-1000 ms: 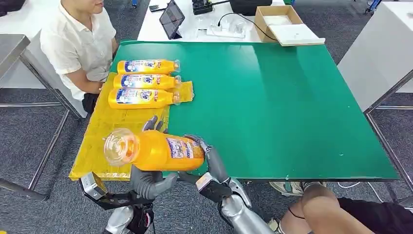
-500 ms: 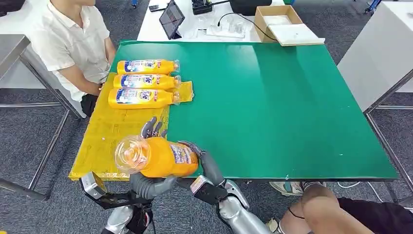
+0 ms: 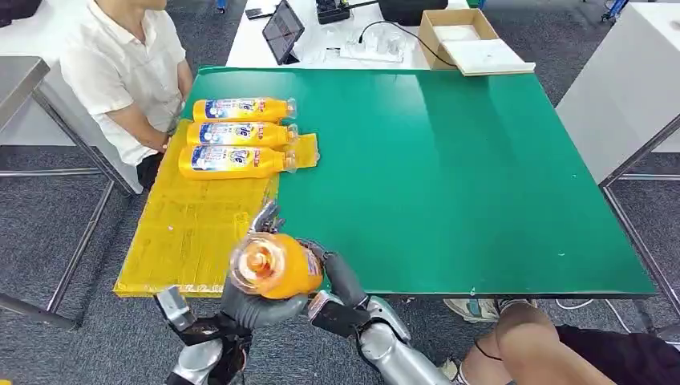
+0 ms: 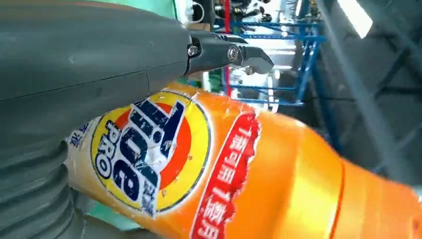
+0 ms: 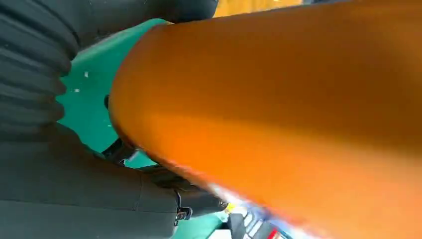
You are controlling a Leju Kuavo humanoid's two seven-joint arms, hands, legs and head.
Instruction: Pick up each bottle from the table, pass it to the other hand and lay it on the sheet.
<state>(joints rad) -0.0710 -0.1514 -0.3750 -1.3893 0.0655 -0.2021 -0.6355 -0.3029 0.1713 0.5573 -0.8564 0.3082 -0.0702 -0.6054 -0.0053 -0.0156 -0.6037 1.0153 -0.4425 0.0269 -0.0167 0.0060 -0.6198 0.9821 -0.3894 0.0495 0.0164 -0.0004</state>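
The orange bottle (image 3: 273, 266) has swung from lying crosswise to pointing its cap end up at the head camera — right hand clasps it, left hand (image 3: 255, 298) is against it but not yet closed round it, handover unfinished, yellow sheet (image 3: 188, 233) just beyond the left hand.

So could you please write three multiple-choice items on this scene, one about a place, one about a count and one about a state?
1. Where does the yellow sheet lie?
A. on the robot's left side of the green table
B. at the table's middle
C. on the floor

2. How many bottles lie on the sheet?
A. one
B. three
C. five

3. How is the orange bottle near the robot held?
A. lying free on the table
B. by a person
C. by the right hand, with the left hand against it

Answers: 1 A, the sheet covers the table's left edge. 2 B, three lie side by side. 3 C, both hands touch it.
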